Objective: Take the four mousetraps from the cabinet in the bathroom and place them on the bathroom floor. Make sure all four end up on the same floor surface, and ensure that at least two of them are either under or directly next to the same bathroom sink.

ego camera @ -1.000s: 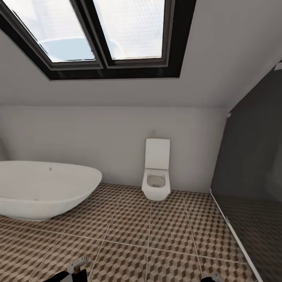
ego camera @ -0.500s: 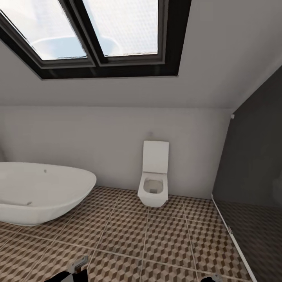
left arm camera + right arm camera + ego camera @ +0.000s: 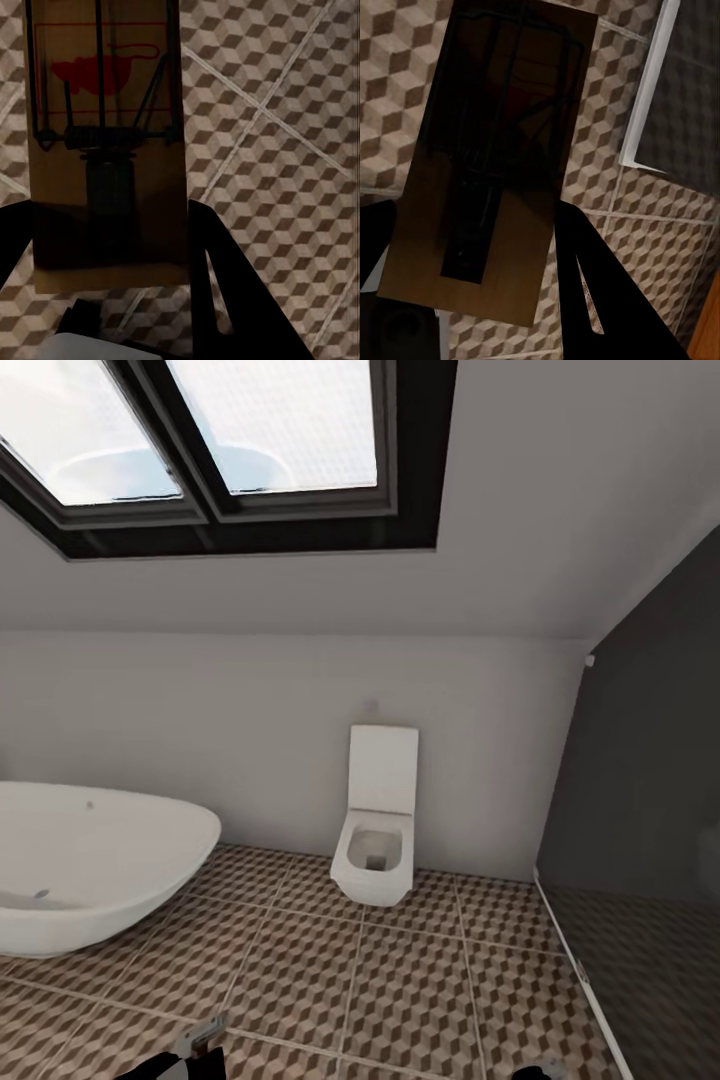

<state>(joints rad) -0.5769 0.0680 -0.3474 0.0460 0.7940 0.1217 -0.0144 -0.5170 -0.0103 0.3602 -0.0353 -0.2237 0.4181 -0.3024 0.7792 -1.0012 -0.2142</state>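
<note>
Each gripper (image 3: 112,247) (image 3: 472,255) holds 1 mousetrap (image 3: 105,135) (image 3: 495,150) — aloft.

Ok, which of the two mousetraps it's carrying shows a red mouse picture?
The one in the left gripper: that mousetrap shows a bright red mouse print. The right gripper's mousetrap is darker, with only a faint reddish patch.

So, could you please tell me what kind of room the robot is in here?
A bathroom, quite clearly: a white oval bathtub stands at the left, a white toilet sits against the far wall, and the floor is tiled in a cube pattern under a skylight.
</note>
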